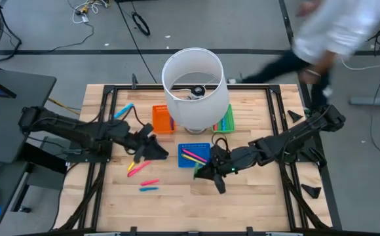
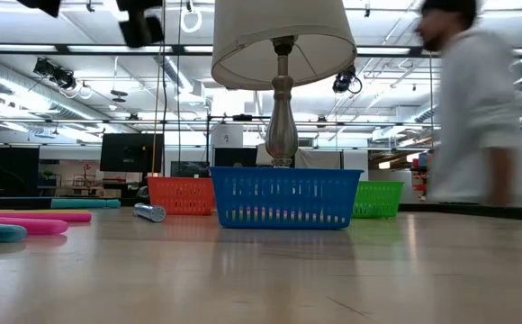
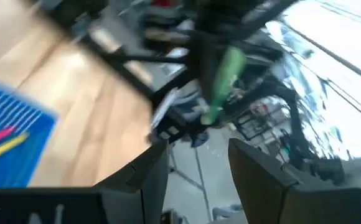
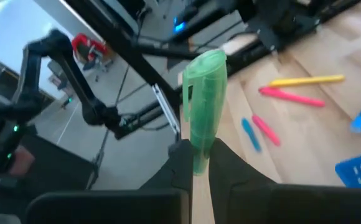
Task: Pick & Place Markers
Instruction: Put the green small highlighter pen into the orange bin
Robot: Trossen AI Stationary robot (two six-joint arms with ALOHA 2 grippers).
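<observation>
Seen from above, the right hand (image 1: 211, 172) hung low and centre in the frame, just below the blue tray (image 1: 194, 156); its own camera showed the fingers pressed together on one green marker (image 4: 201, 127), which stood up between them. The left hand (image 1: 152, 148) sat left of centre, beside that same tray; its two fingers (image 3: 149, 171) stood spread with nothing between them.

Three trays stood round the foot of one white-shaded lamp (image 1: 193, 88) on the wooden worktop (image 1: 255, 203): the orange tray (image 1: 163, 120) to the lamp's left, the green tray (image 1: 225, 120) to its right, and the blue one below it. The blue tray held two markers that could be counted, one pink and one yellow (image 1: 191, 157); what lay in the orange and green trays could not be counted.

Loose on the worktop lay six markers in the lower left of the frame: one pale blue marker (image 1: 124, 110) up near the orange tray; another blue one near the blue tray; a yellow marker (image 1: 137, 163) and a pink marker (image 1: 138, 170) close together below the left hand; lower still a second pink one (image 1: 150, 181) and a small blue one (image 1: 149, 189), side by side.

One person (image 1: 337, 33) in a white top showed blurred at the upper right, beyond the worktop.
</observation>
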